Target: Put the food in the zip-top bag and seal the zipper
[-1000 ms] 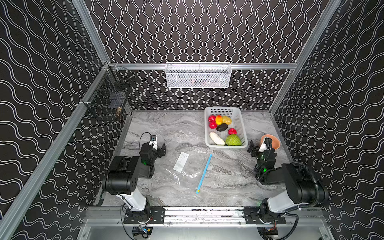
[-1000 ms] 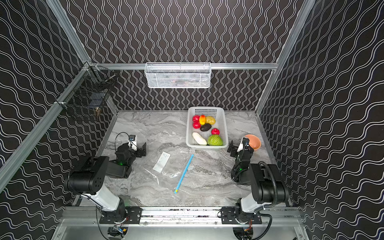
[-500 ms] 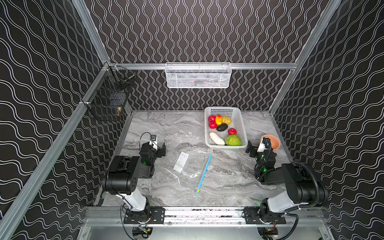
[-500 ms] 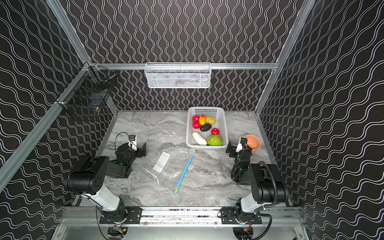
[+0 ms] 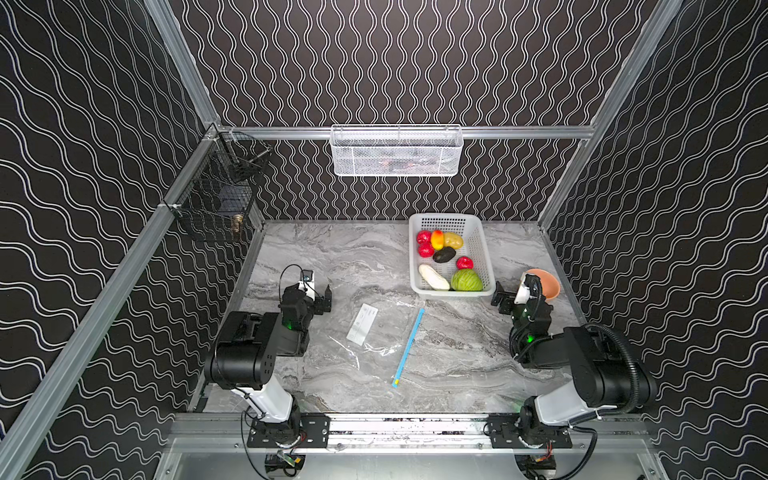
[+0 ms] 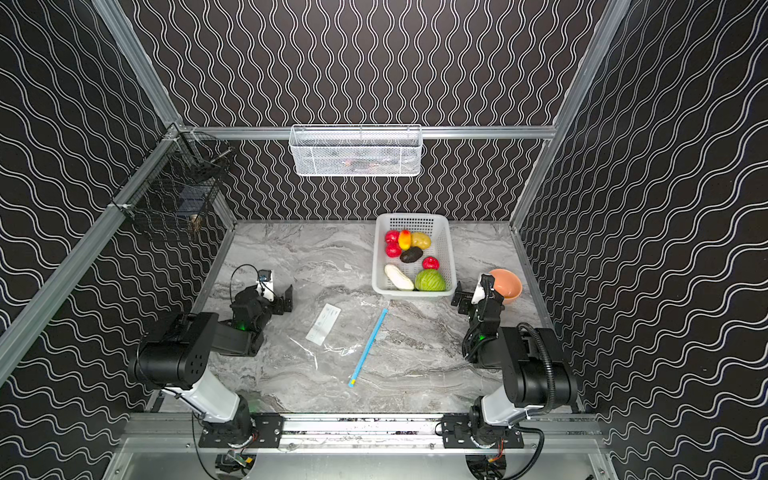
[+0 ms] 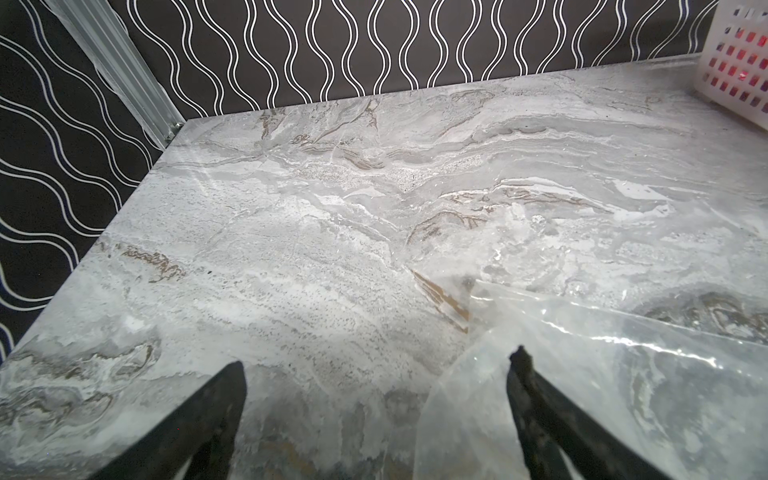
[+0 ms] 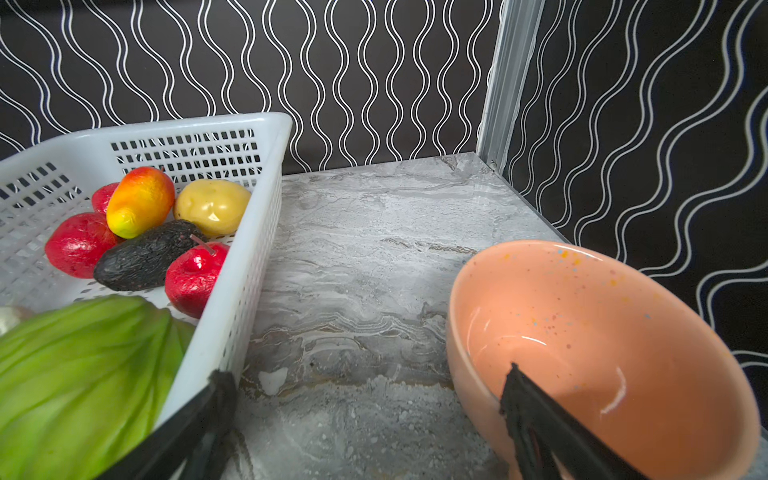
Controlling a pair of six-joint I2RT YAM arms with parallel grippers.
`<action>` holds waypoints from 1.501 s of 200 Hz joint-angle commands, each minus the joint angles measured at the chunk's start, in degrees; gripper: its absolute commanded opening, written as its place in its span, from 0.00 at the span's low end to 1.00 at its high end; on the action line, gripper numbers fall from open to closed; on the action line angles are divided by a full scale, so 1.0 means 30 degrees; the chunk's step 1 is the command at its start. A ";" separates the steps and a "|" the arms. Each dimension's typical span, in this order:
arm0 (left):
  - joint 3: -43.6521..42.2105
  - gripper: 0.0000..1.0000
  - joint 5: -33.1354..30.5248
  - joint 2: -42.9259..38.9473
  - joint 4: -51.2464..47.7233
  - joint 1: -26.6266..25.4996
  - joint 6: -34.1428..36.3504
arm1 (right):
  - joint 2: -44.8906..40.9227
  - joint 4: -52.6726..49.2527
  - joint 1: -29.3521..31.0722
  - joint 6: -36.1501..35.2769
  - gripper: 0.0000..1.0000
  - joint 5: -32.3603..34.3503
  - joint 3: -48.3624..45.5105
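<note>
Clear plastic of the zip-top bag (image 5: pixel 384 330) is seen lying flat mid-table, the zipper (image 5: pixel 409 340) along its edge. The food (image 5: pixel 444 254) is contained in the white basket (image 5: pixel 442 222). The left gripper (image 7: pixel 376 365) and right gripper (image 8: pixel 370 374) are held wide open, nothing gripped by either.

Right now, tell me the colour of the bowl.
Peach-orange bowl with fine coloured speckles; right wrist view.
</note>
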 commanded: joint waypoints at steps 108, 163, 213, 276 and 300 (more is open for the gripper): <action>0.0063 0.99 -0.0282 0.0003 0.0111 -0.0173 0.0235 | -0.0039 0.0568 -0.0027 -0.0040 0.99 -0.0008 0.0004; -0.0201 0.99 -0.2085 -0.0253 0.0379 -0.0198 -0.0413 | -0.0150 0.1179 0.0001 -0.0143 0.99 0.0303 -0.0322; 0.0165 0.99 -0.2833 -0.1490 -0.1159 -0.0204 -0.0618 | -0.0713 0.1199 0.0056 -0.0391 0.99 -0.0050 -0.0542; 0.3395 0.99 -0.3277 -0.1529 -0.7089 -0.0616 -0.0310 | -0.3258 -0.5533 0.0170 0.0428 0.99 0.1682 0.1835; 0.6347 0.99 -0.4093 -0.1212 -1.1558 -0.0674 -0.0608 | -0.3231 -0.8231 0.0207 0.1237 0.99 0.3231 0.3350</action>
